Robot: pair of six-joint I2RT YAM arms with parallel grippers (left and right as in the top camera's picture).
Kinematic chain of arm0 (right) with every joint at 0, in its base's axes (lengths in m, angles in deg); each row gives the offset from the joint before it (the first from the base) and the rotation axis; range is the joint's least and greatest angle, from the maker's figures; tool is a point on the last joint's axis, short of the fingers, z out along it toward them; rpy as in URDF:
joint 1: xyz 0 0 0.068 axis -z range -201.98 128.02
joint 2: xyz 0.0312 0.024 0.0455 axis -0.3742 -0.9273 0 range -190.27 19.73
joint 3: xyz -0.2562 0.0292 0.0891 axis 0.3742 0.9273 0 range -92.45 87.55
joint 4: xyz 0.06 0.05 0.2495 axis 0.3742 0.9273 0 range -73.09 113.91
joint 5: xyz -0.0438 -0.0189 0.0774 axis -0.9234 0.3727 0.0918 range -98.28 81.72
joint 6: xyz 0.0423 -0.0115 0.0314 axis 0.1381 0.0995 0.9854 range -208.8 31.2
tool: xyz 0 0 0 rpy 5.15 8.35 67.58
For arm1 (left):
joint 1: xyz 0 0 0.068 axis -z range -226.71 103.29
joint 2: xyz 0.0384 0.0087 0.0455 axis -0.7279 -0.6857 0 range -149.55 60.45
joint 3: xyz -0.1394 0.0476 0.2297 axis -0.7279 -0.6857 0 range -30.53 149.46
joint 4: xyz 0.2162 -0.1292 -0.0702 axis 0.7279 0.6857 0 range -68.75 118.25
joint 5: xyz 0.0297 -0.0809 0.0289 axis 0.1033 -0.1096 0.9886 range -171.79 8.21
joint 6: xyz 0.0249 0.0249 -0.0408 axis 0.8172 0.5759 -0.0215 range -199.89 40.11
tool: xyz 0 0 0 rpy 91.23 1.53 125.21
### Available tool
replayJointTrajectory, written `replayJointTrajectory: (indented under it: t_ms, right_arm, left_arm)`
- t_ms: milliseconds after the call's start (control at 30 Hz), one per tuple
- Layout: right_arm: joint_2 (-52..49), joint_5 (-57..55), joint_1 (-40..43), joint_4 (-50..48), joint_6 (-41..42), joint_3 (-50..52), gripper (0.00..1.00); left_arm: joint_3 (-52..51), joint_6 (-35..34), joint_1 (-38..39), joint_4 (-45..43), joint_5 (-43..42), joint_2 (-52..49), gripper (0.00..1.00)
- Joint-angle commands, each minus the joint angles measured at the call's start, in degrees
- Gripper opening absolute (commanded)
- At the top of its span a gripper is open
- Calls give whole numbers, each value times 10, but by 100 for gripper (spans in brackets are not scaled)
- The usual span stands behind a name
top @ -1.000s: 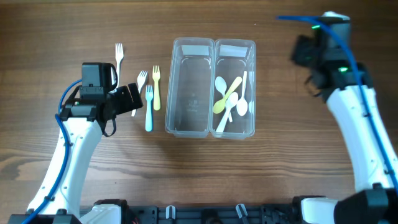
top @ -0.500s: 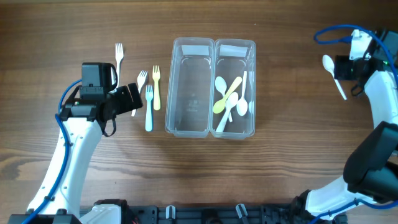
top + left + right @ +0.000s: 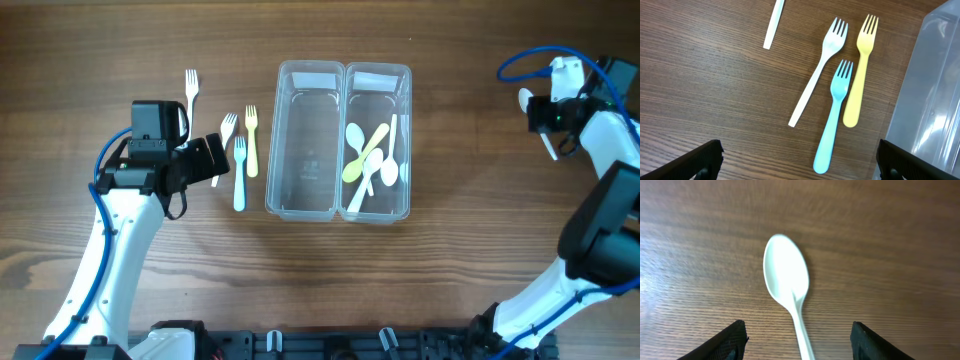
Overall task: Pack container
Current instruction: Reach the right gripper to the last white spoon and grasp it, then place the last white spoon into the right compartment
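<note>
We have the right gripper [image 3: 799, 339] hanging over the white plastic spoon [image 3: 787, 285] at the far right of the overhead frame. Its jaws stand apart on either side of the handle, nothing clamped yet. To do this well, we should descend straight, centre the thin handle between the fingers and close just behind the bowl (flat handles slip easily). The clear plastic two-compartment container [image 3: 343, 70] sits mid-frame, with spoons in its right compartment. The left gripper [image 3: 799, 160] stands wide apart above the pale blue plastic fork [image 3: 834, 117].
</note>
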Motion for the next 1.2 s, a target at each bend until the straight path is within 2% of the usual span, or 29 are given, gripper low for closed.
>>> replayJointTrajectory:
  t_ms: [0, 267, 600, 767, 867, 1000, 1167]
  right_arm:
    - [-29, 14, 1, -3, -9, -9, 65]
    - [-44, 14, 1, 5, 40, -9, 60]
    - [-63, 14, 1, 52, 99, -8, 47]
    - [-63, 14, 1, 79, 173, -8, 29]
    - [-63, 14, 1, 101, 253, -8, 26]
    - [-62, 3, 1, 127, 317, -8, 4]
    - [-62, -39, 0, 198, 436, -9, 4]
  left_arm:
    - [8, 13, -5, 0, 6, -2, 100]
    - [8, 13, -5, 0, 6, -2, 100]
    - [8, 13, -5, 0, 6, -2, 100]
    - [8, 13, -5, 0, 6, -2, 100]
    - [8, 13, -5, 0, 6, -2, 100]
    - [8, 13, -5, 0, 6, -2, 100]
    - [8, 13, -5, 0, 6, -2, 100]
